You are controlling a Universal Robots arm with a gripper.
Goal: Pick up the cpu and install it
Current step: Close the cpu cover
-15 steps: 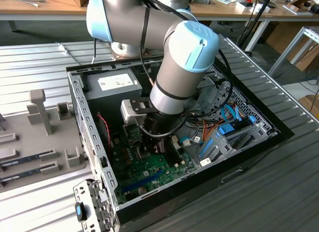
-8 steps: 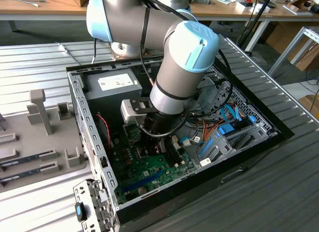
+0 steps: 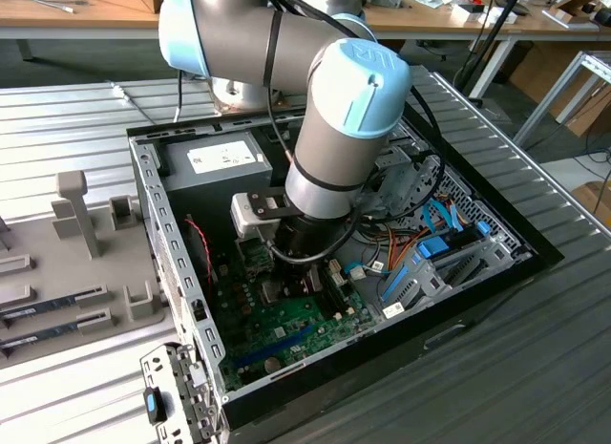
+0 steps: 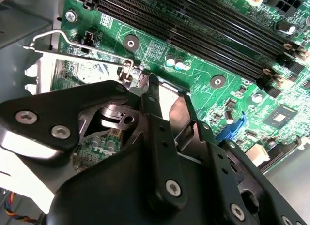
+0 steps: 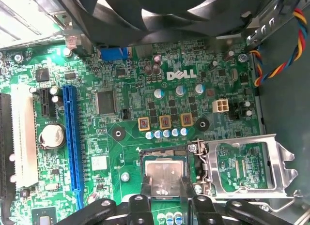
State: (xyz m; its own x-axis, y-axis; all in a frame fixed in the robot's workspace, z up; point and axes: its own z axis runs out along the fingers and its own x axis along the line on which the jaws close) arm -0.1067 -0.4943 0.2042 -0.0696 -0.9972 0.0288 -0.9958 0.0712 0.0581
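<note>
Grey plastic fixtures (image 3: 81, 210) stand on the ribbed metal table (image 3: 57, 119) at the exterior view's left, and you can see long thin memory sticks (image 3: 52, 306) lying among them near the table's left edge. Moving right, the open black computer case (image 3: 496, 282) takes the table's middle, with a grey power-supply box (image 3: 224, 158) in its far left corner and the green motherboard (image 3: 286, 320) along its near side. Your arm (image 3: 334, 119) reaches down into the case over the board, its wrist just above the socket area. At the case's right side you have bundles of blue and orange cables (image 3: 430, 248).

In the first wrist view, a blue expansion slot (image 5: 70, 138) and a coin cell (image 5: 52, 136) sit on the board's left part. Further right, the cpu (image 5: 164, 174) lies flat in its socket, silvery top up, with the gripper (image 5: 167, 205) right over its near edge. The black fingers (image 5: 140, 205) reach to the chip's sides; you cannot tell whether they are clamped on it or merely beside it. Just beside the socket, the metal retention frame (image 5: 252, 167) is swung open, lying flat on the board.

In the second wrist view, a black finger (image 4: 157, 123) reaches down to the socket, with the wire lever (image 4: 72, 43) raised and the memory slots (image 4: 193, 31) beyond.
</note>
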